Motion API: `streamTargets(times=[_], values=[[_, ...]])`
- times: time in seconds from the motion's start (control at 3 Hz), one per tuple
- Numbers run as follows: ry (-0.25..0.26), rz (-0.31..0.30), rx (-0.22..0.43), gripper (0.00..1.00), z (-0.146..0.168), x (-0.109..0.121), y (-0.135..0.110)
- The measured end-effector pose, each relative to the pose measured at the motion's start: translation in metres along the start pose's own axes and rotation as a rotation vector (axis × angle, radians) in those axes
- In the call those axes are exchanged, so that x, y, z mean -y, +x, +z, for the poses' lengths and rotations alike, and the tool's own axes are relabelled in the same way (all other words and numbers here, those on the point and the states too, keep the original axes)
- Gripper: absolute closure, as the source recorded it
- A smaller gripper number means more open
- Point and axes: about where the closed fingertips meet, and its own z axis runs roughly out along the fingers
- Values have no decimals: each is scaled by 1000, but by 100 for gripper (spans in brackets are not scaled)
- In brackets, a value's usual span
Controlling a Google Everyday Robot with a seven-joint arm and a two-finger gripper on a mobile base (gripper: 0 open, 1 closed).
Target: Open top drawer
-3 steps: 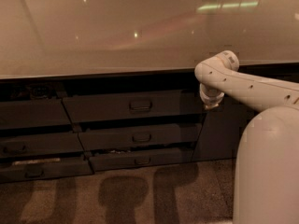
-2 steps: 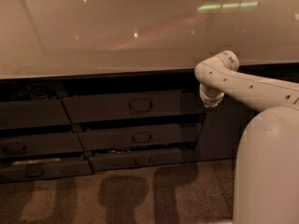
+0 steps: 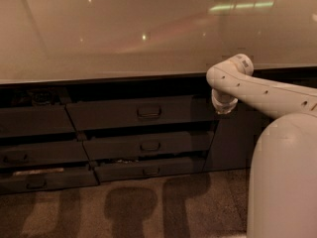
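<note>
The top drawer (image 3: 141,113) is the widest dark grey front just under the counter, with a small loop handle (image 3: 148,112) at its centre. A dark gap runs above its front. My white arm (image 3: 257,90) reaches in from the right and bends at a joint (image 3: 225,76) next to the drawer's right end. A round joint cap (image 3: 224,104) points down there. My gripper itself does not show in the camera view; it is hidden or out of frame.
Two narrower drawer fronts (image 3: 148,145) (image 3: 148,170) sit below the top one. More drawers (image 3: 34,152) stand to the left. A dark cabinet door (image 3: 233,138) is on the right. A pale glossy counter (image 3: 124,33) spans above. My white base (image 3: 282,182) fills the lower right. The floor (image 3: 124,207) is carpet.
</note>
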Motion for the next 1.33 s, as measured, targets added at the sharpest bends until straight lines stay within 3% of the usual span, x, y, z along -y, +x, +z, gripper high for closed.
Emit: streamTargets(times=[0.33, 0.67, 1.33], values=[[0, 0, 0, 100, -5, 2, 1], [36, 2, -3, 100, -17, 2, 6], [36, 3, -3, 100, -25, 4, 4]])
